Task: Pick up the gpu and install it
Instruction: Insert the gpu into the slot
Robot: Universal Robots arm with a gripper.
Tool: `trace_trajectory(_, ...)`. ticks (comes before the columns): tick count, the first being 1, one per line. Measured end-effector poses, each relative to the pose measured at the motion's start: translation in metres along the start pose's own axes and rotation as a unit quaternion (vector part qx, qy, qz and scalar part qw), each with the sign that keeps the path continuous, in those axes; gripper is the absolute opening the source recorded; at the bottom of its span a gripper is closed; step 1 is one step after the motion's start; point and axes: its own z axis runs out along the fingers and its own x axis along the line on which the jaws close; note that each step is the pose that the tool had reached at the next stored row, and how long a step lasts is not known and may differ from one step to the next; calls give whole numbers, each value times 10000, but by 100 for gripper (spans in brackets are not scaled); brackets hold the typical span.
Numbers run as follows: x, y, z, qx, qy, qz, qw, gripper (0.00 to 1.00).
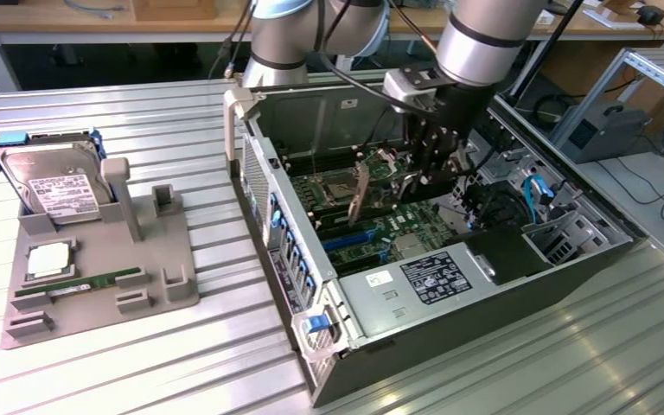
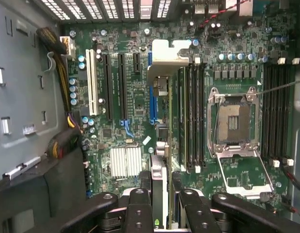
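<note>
Where the graphics card [image 1: 359, 194] [image 2: 158, 180] was: inside the open computer case [image 1: 321, 112], standing on edge over the motherboard [image 1: 309, 188] [image 2: 135, 97].
Fingers [image 1: 427, 164] [image 2: 140, 209]: clamped on the graphics card, one on each face; in the wrist view the card's thin edge ran out from between them.
Bracket [image 2: 165, 60]: silver metal, at the end of the card away from the fingers, toward the slotted rear wall of the case.
Blue slot [image 2: 151, 97]: long, on the motherboard, parallel with the card's edge and just beside it in the wrist view; whether the card touched it could not be told.
Memory slots [image 2: 193, 116]: black, in a row between the card and the processor socket [image 2: 233, 121].
Heat sink [image 2: 125, 161]: small, silver and ribbed, on the motherboard near the fingers.
Arm [image 1: 488, 39]: stood steeply over the case with its wrist inside.
Case: lay on its side on the bench [image 1: 136, 363], open side up, with a silver power supply [image 1: 424, 278] at one end.
Grey tray [image 1: 165, 259]: on the bench at the exterior view's left, well apart from the case.
Hard drive [image 1: 61, 186]: propped up in the tray, white label showing.
Memory stick [image 1: 79, 283]: green and narrow, lying flat in the tray.
</note>
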Motion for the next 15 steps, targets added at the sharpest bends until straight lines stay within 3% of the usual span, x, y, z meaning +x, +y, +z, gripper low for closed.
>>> trace_trajectory(8, 10, 211, 122, -4, 1, 0, 10000, 27)
trace_trajectory(11, 12, 223, 164, -110, 16, 2, 9999, 27)
trace_trajectory(12, 12, 228, 179, -199, 27, 5, 9998, 27)
trace_trajectory(13, 13, 233, 188, -243, 39, 6, 9997, 27)
trace_trajectory(15, 16, 245, 199, -265, 56, 7, 9996, 27)
